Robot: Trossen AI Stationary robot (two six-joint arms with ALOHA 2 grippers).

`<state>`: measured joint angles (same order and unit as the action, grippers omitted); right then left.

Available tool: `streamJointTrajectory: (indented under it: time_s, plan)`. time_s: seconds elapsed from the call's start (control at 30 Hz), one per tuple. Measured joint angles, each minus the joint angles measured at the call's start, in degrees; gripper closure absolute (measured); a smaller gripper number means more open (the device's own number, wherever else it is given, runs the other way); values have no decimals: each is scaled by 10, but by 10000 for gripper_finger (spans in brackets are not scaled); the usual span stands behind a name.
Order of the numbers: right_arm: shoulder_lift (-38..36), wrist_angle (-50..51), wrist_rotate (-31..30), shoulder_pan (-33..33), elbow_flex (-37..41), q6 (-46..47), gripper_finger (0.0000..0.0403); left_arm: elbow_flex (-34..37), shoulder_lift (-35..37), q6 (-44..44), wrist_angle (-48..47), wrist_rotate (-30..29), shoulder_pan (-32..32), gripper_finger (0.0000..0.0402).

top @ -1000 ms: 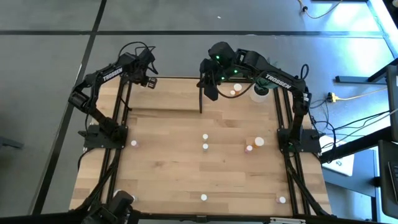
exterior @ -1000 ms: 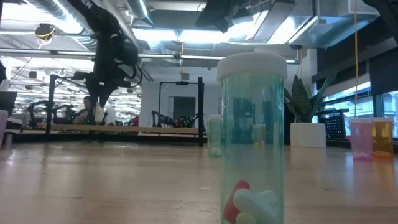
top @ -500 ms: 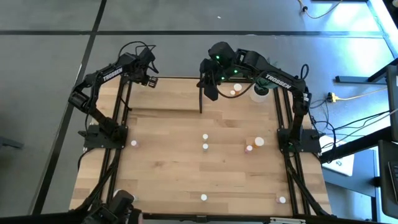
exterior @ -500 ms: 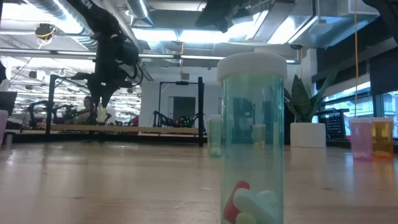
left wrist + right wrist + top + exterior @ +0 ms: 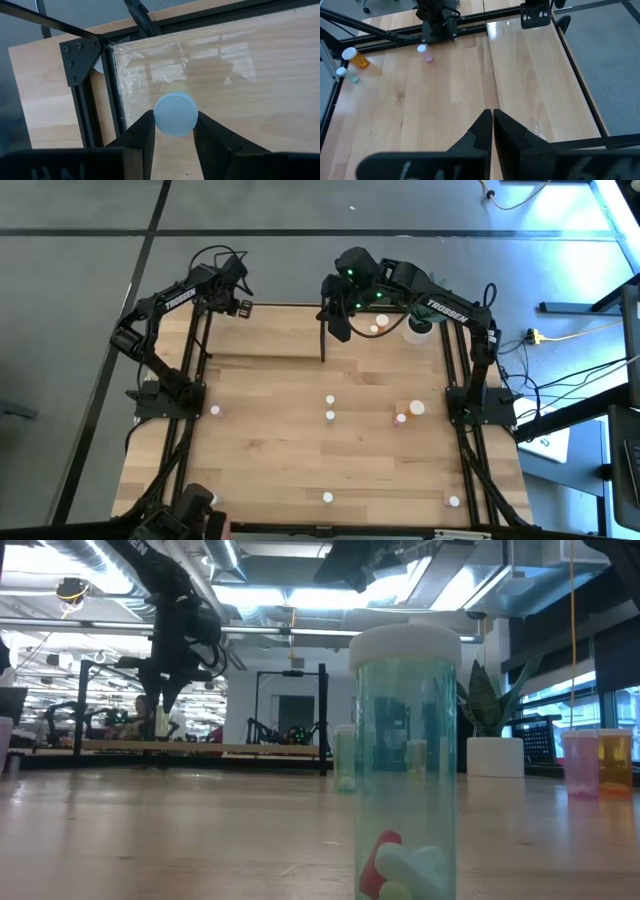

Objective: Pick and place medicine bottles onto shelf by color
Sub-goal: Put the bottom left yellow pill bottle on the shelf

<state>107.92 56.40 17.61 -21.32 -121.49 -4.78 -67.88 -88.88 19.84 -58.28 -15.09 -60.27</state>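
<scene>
Placing step in hand. Left gripper, at eleven o'clock of the table, pinching a bottle by its body over the shelf corner. Next, by judgement: lower, set upright among like colours, release. Right gripper, at twelve o'clock, waiting with fingers pressed together, empty.

Light wooden desk, white plant pot at its 1 o'clock corner, spiky green plant rising from it, grey floor all around, yellow cable at 3 o'clock.
</scene>
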Motion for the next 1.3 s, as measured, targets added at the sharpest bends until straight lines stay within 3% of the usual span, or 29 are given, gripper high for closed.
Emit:
streamJointTrajectory:
  time_s: [0.37, 1.1, 1.3]
  plan:
    - [0, 0, 0, 0, 0, 0, 384, 0, 0, 8, 6, 7, 0, 296]
    - [0, 0, 0, 0, 0, -1, 384, 0, 0, -232, 20, 91, 0, 296]
    - [0, 0, 0, 0, 0, -1, 384, 0, 0, -219, 12, 86, -15, 296]
